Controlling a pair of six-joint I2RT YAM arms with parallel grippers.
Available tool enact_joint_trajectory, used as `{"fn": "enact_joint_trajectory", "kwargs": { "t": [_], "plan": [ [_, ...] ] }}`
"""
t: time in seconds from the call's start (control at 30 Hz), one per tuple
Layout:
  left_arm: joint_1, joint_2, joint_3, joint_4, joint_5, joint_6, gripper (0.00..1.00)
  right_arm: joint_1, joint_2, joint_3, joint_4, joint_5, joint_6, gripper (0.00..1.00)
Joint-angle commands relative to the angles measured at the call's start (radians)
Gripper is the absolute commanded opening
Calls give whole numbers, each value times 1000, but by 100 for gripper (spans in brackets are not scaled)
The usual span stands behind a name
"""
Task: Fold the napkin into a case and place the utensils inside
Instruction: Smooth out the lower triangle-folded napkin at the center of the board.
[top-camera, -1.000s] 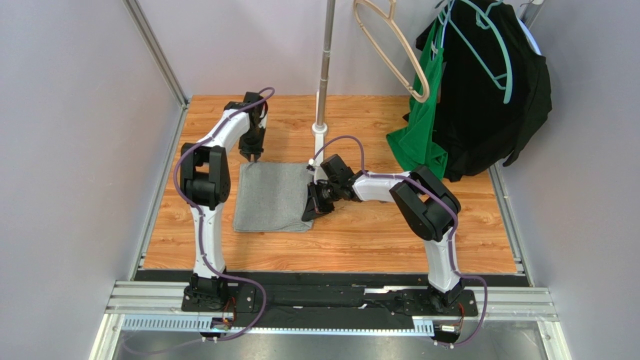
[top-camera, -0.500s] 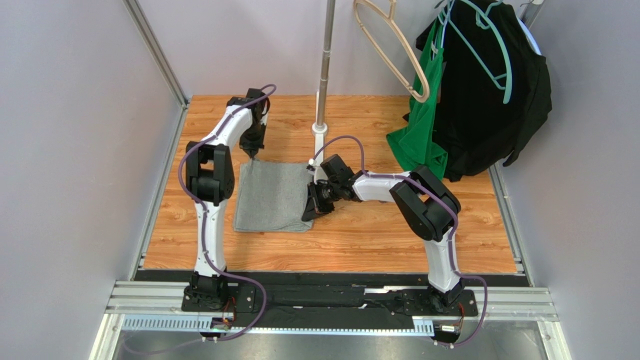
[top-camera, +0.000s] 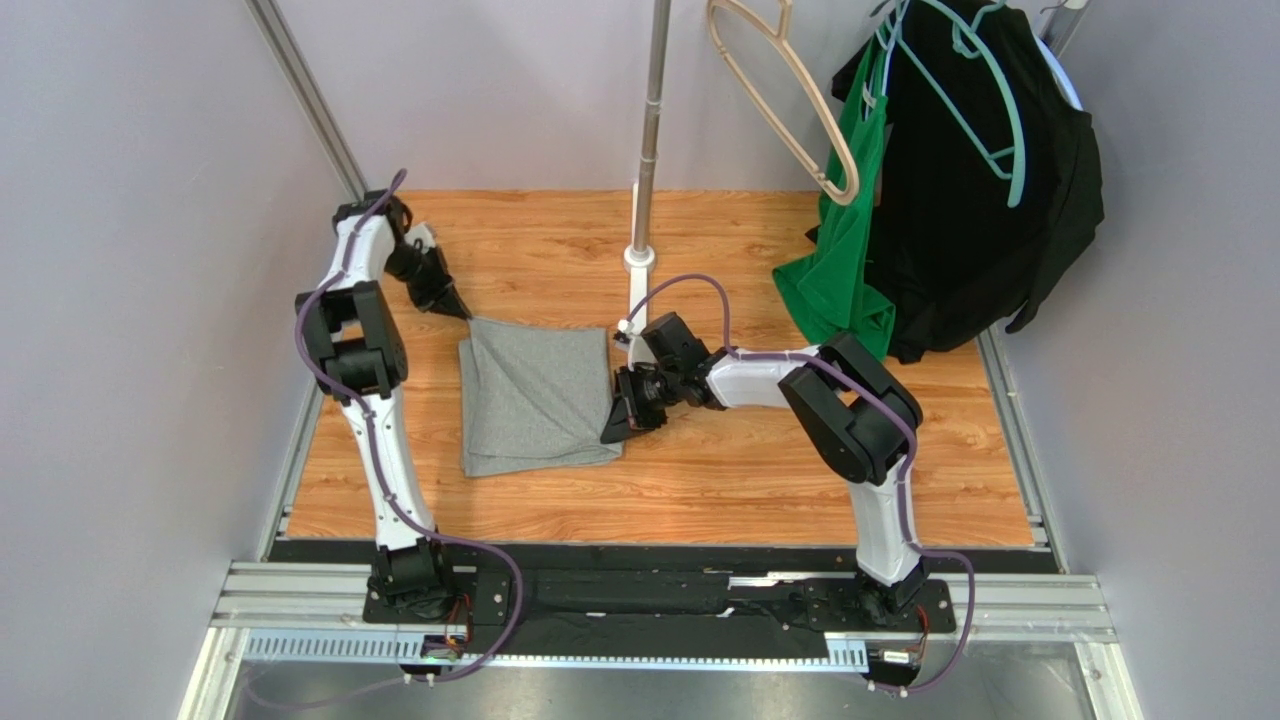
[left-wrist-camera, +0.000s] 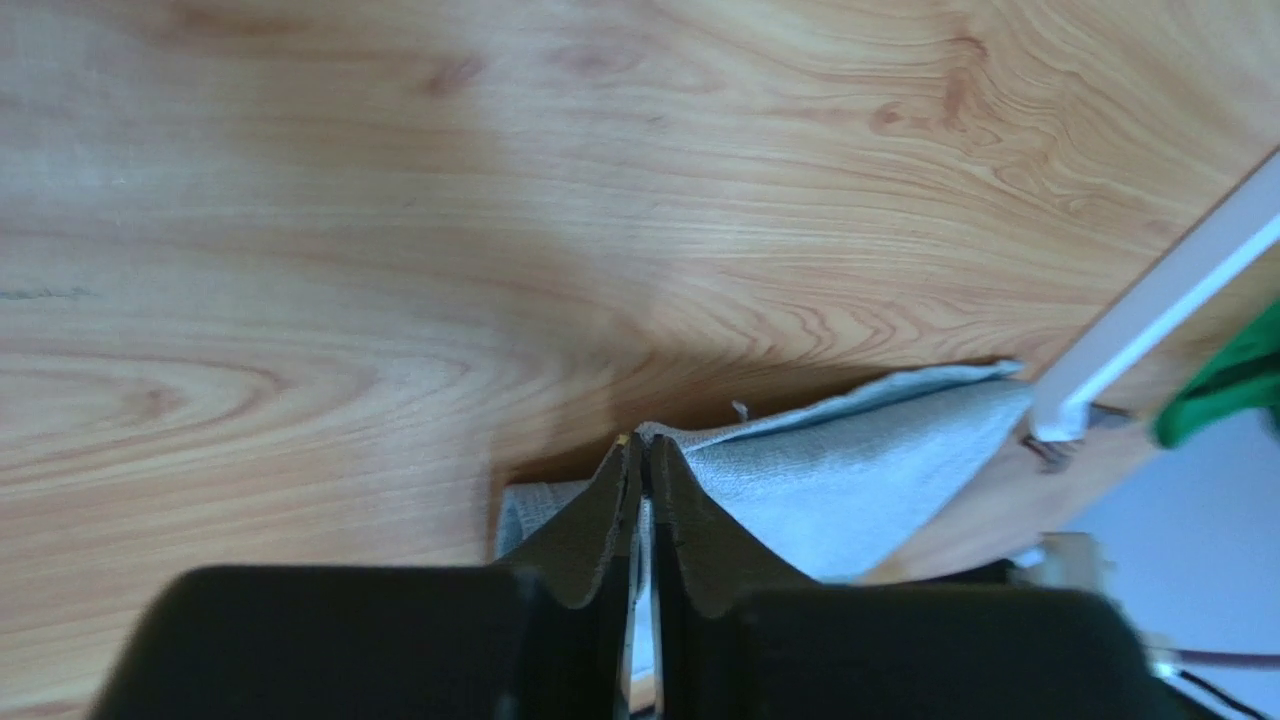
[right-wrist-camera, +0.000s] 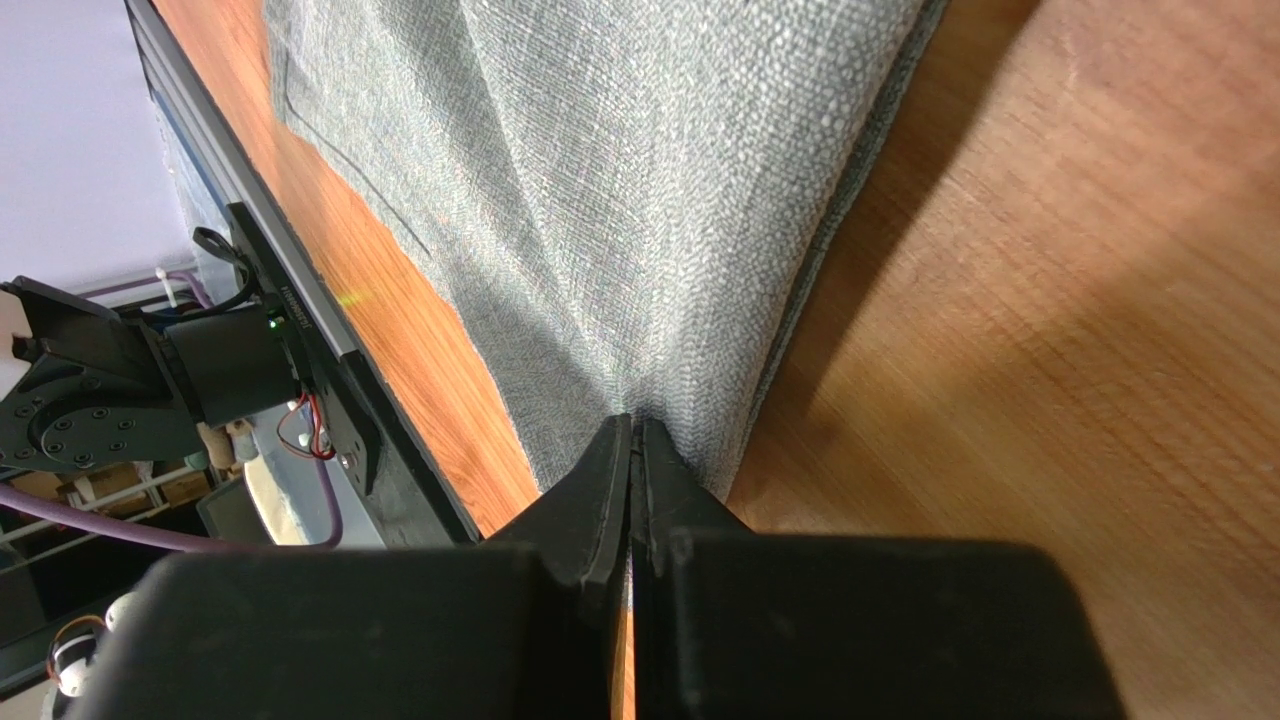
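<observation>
**Top external view: both grippers pinch the grey napkin at opposite sides, mid-fold**

Nearest the camera, the two arm bases sit on the rail at the table's (top-camera: 721, 488) front edge. From its base the right arm rises to a bent elbow. Its forearm then lies low and reaches leftward across the wood, bringing the right gripper (top-camera: 613, 428) to the napkin's (top-camera: 534, 398) right-hand edge, near its nearer corner. In the right wrist view its fingers (right-wrist-camera: 598, 473) are pressed together on that edge, and the cloth puckers toward the tips. This grip probably anchors the side so that the layers do not slide.

The napkin lies flat on the wood between the arms, roughly square. A second layer shows along its left border, so it is partly folded and not yet a narrow case. No utensils can be seen in any view.

Farther back, the left arm stands tall along the table's left edge. Its elbow is doubled over and its wrist is angled down and to the right, so the left gripper (top-camera: 451, 305) meets the napkin's far-left corner. In the left wrist view the fingers (left-wrist-camera: 598, 518) are closed tight, with the corner drawn up into their tips. That suits pulling the corner over for the next fold.

Beyond stand a metal pole (top-camera: 649, 135), a beige hanger (top-camera: 796, 113), and a green garment (top-camera: 842, 263) beside a black garment (top-camera: 962, 195)
</observation>
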Motion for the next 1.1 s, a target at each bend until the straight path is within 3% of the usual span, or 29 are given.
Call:
{"fn": "enact_joint_trajectory", "kwargs": {
  "t": [0.0, 0.03, 0.07, 0.23, 0.33, 0.53, 0.83, 0.9, 1.0, 1.03, 1.07],
  "plan": [
    [27, -23, -114, 85, 213, -112, 20, 20, 39, -39, -96, 95, -35, 0],
    [32, -39, -144, 116, 221, -130, 31, 22, 39, -39, -96, 97, -38, 0],
    [33, -73, -158, 131, 196, -150, 50, 20, 42, -42, -96, 98, -38, 0],
    [-5, -142, -101, 43, -83, -82, 48, 22, 39, -42, -99, 100, -47, 0],
    [-17, -147, -60, 24, -57, -39, 51, 22, 42, -32, -104, 101, -48, 0],
    [-36, 26, 143, -171, -153, -11, 53, 22, 36, -25, -107, 92, -53, 0],
    [-52, 23, 20, -123, -220, -9, 49, 22, 33, -22, -104, 92, -55, 0],
    [-52, 14, -12, -103, -215, -2, 47, 22, 36, -23, -104, 90, -55, 0],
    [-48, 14, -18, -103, -256, -14, 17, 22, 30, -39, -90, 95, -49, 0],
    [-36, 7, -24, -99, -247, -40, 0, 22, 26, -46, -82, 101, -44, 0],
    [-31, -32, -43, -50, -240, -57, 0, 23, 21, -57, -74, 107, -42, 0]
  ]
}}
